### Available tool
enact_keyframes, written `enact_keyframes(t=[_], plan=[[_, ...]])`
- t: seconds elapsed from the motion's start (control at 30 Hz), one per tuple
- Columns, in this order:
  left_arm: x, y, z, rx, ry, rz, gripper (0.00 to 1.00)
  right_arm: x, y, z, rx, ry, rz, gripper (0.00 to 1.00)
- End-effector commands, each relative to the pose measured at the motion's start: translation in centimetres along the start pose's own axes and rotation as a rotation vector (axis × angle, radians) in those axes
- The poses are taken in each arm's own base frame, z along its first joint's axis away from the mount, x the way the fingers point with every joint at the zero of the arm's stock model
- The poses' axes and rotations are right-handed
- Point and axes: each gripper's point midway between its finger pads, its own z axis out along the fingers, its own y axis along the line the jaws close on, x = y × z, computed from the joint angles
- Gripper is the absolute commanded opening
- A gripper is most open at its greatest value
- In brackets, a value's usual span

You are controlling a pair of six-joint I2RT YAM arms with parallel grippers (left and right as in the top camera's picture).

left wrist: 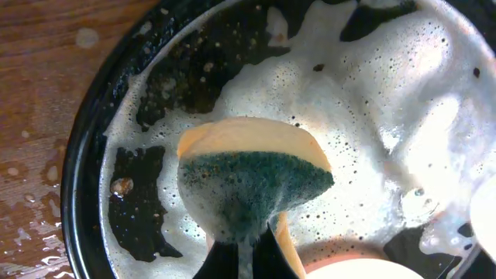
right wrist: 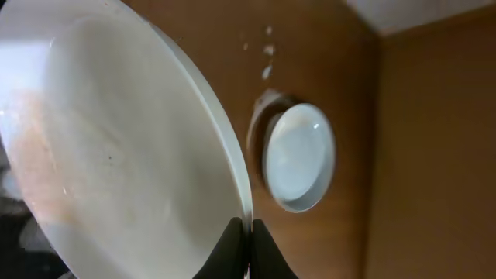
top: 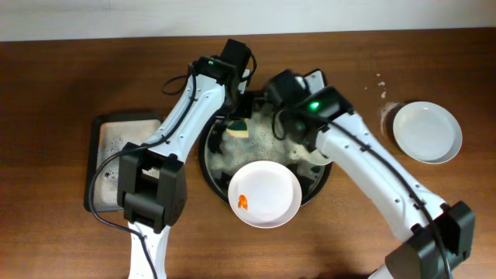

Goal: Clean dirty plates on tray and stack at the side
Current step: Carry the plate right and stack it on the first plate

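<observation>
L gripper [left wrist: 244, 252]: clamped on sponge [left wrist: 252, 182], fingers pinching it from bottom edge of wrist frame
Sponge: green scrub face twd cam, yellow layer behind; low over the soapy tray floor, contact can't tell; in overhead it sits in upper-left part of tray
R gripper [right wrist: 249, 232]: pinched shut on rim of held plate [right wrist: 116, 147], fingertips at bottom centre of wrist frame
Held plate: white, tilted steeply, fills left half of R wrist frame; faint orange tint near its left edge; in overhead mostly hidden under R arm, over right part of tray
Tray [top: 206, 163]: round, black, centre of overhead; floor covered w/ white foam [left wrist: 372, 101], dark patches showing thru at left
Smeared plate [top: 267, 190]: white, lies flat on lower part of tray, overhanging its lower rim; orange smear [top: 242, 203] at plate's lower left
Side plate [top: 427, 132]: pale, flat on tabletop [top: 62, 77] at right of overhead, well apart from tray; no smear seen
Ring stain [right wrist: 258, 116]: whitish, just beside side plate's edge; white specks [right wrist: 267, 50] above it
Sponge tray [top: 116, 136]: dark, rectangular, left of tray, wet inside; L arm crosses it
</observation>
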Motion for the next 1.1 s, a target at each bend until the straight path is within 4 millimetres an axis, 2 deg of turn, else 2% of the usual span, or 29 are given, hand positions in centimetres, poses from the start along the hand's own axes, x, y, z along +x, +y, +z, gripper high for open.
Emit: enact_keyframes(t=[0.0,0.13,0.63,0.73,0.8,0.87,0.9,0.93,0.97,1.0,1.07], plan=[[-0.6,-0.4,-1.6,0.022,-0.034,0.029,0.01,-1.3,-2.5,-3.0,0.176,-0.111,0.005,0.04],[-0.6,-0.4,-1.6,0.022,-0.034,0.035,0.01,-1.6,-2.0,-4.3,0.207,-0.151,-0.014,0.04],[-0.6,-0.4,-1.6,0.022,-0.034,0.036,0.01,-1.1,-2.7,-4.4,0.240,-0.143,-0.004,0.04],[-0.6,-0.4,-1.6,0.022,-0.035,0.036,0.01,-0.9,-2.4,-4.3,0.214,-0.142,0.079,0.04],[-0.6,-0.4,-1.6,0.022,-0.034,0.035,0.01,-0.2,-1.8,-2.9,0.129,-0.083,0.166,0.04],[-0.6,-0.4,-1.6,0.022,-0.034,0.035,0.01,0.6,-2.0,-1.4,0.075,-0.014,0.205,0.04],[-0.6,-0.5,-1.6,0.022,-0.035,0.035,0.01,0.4,-1.6,-0.9,0.039,-0.004,0.222,0.04],[-0.6,-0.5,-1.6,0.022,-0.036,0.035,0.01,0.7,-0.7,-0.5,-0.025,0.025,0.163,0.04],[-0.6,-0.5,-1.6,0.022,-0.035,0.035,0.01,1.0,-0.8,-0.5,-0.033,0.039,0.195,0.04],[-0.6,-0.5,-1.6,0.022,-0.036,0.035,0.01,0.4,-0.5,0.1,-0.056,0.029,0.221,0.04],[-0.6,-0.4,-1.6,0.022,-0.034,0.035,0.01,0.9,0.0,1.0,-0.145,0.079,0.208,0.04]])
